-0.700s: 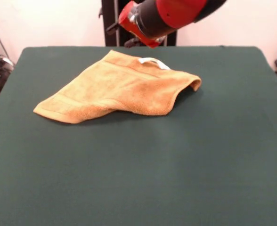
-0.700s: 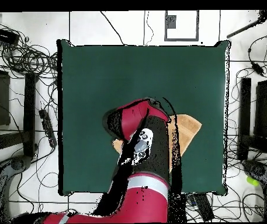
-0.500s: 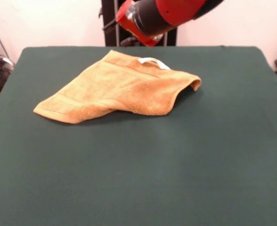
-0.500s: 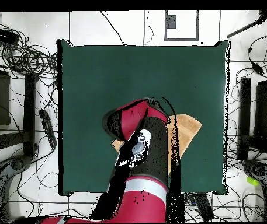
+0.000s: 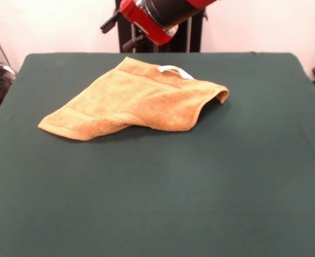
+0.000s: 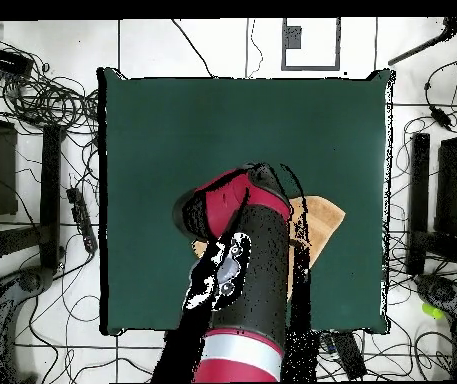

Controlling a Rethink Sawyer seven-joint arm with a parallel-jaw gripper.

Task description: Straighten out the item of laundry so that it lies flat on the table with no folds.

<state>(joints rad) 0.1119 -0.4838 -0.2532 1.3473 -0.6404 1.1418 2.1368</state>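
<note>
1. The gripper (image 5: 114, 21) shows only as a few dark parts sticking out beside the red end of the arm (image 5: 157, 16) at the top of the front view. It is spread open, as can be told from the front view.
2. That end of the arm hangs in the air above and behind the towel (image 5: 136, 99), not touching it.
3. From overhead, the red and black arm (image 6: 242, 270) covers most of the towel (image 6: 320, 225), and only an orange-tan part shows past the arm's side.
4. The towel lies on the dark green table (image 5: 200, 187). In the front view it sits in the table's far half, left of the middle.
5. The towel is not flat. It is folded over on itself into a rough wedge: one pointed end reaches out to the left and lies low on the table, and the right end is rolled up into a raised lip.
6. A small white tag (image 5: 174, 70) curls up from the towel's far edge.
7. A woven band runs across the towel near that far edge.
8. Around the towel the table's cloth is plain and smooth.
9. In the overhead view, cables (image 6: 42, 95) lie on the floor beyond the table's sides.
</note>
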